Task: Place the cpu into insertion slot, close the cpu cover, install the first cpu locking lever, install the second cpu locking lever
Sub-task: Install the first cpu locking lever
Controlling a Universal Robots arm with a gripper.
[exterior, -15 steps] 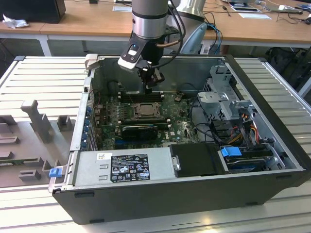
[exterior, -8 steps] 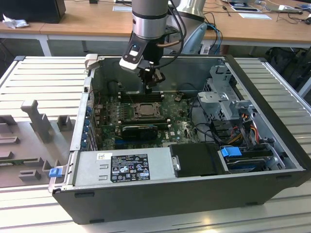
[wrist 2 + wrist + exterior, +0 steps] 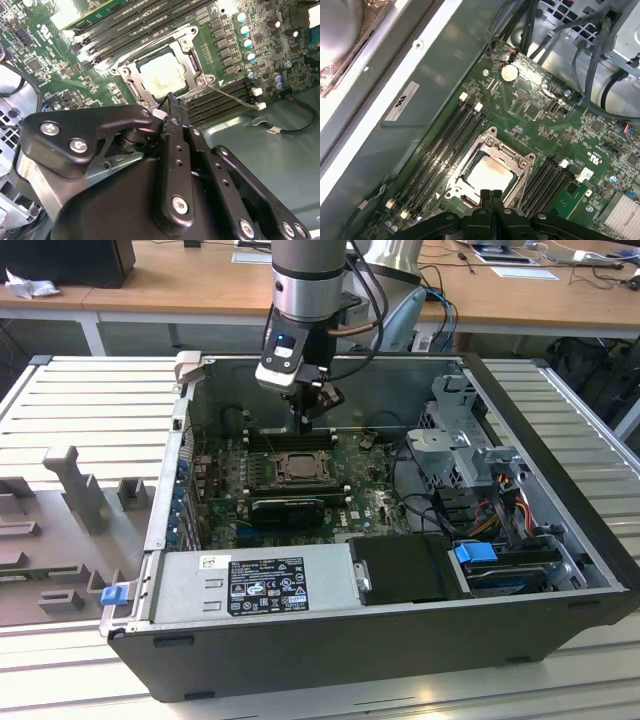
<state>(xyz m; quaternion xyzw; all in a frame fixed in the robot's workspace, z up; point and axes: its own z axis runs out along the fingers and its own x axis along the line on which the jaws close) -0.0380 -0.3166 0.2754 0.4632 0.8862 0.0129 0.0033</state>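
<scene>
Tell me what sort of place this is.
Likely a robotics lab or workshop: an open computer case lies on a slatted metal table under a robot arm, with wooden desks behind.

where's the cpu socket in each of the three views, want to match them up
Exterior view: the square metal-rimmed cpu socket sits mid-board inside the case, directly below the gripper.
Second wrist view: it lies just beyond the shut fingers.
First wrist view: again just beyond the fingers.
Shared landmark: the long black memory slots flanking it on both sides.
</scene>
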